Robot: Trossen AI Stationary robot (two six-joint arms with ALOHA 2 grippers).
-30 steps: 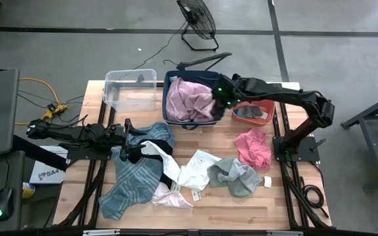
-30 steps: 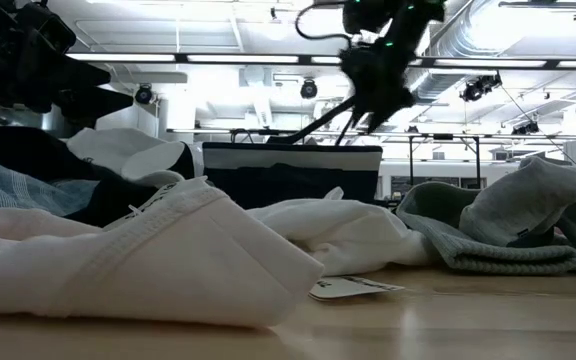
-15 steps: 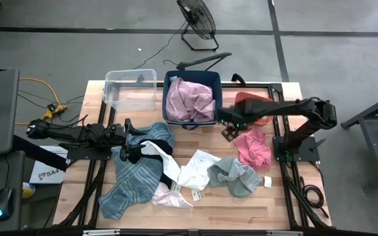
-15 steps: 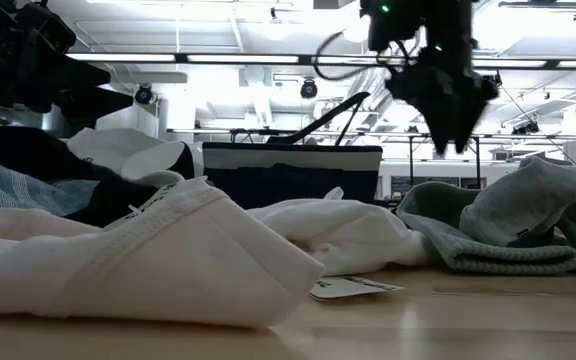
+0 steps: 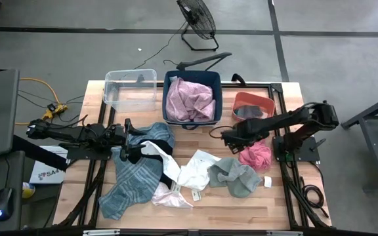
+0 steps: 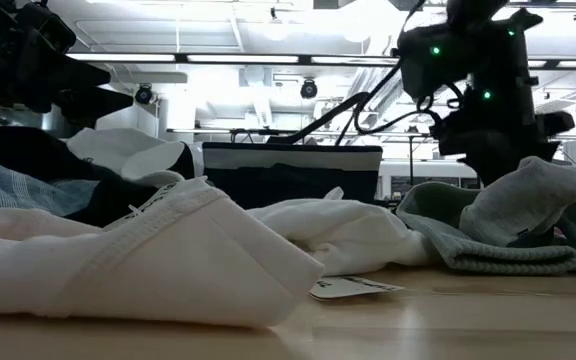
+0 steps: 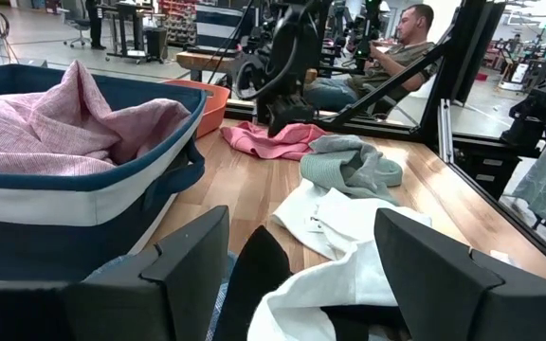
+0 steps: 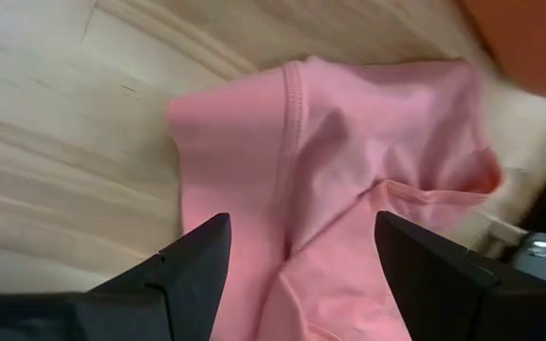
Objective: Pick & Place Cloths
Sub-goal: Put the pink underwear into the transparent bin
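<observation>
A salmon-pink cloth [image 5: 258,157] [image 8: 349,142] lies crumpled on the table's right half. My right gripper [image 5: 236,139] [image 8: 313,265] hangs open just above its left part, one finger on either side. My left gripper [image 5: 131,145] [image 7: 306,275] is open and raised over the white cloth with black trim [image 5: 156,157], which lies on the teal plaid cloth [image 5: 131,180]. Another white cloth [image 5: 194,170] [image 6: 148,250] and the grey-green cloths [image 5: 236,176] [image 6: 508,225] lie at mid-table. A mauve-pink cloth [image 5: 190,98] fills the navy basket [image 5: 166,98].
A clear plastic bin [image 5: 110,82] stands left of the basket along the far edge. An orange container [image 5: 241,98] holding something dark sits to the basket's right. A paper tag [image 5: 195,195] [image 6: 353,288] lies near the white cloth. Bare wood shows along the near edge.
My right gripper has swung from above the basket's right rim toward the table's near edge and come down, ending low over the salmon-pink cloth. The cloths have not moved.
</observation>
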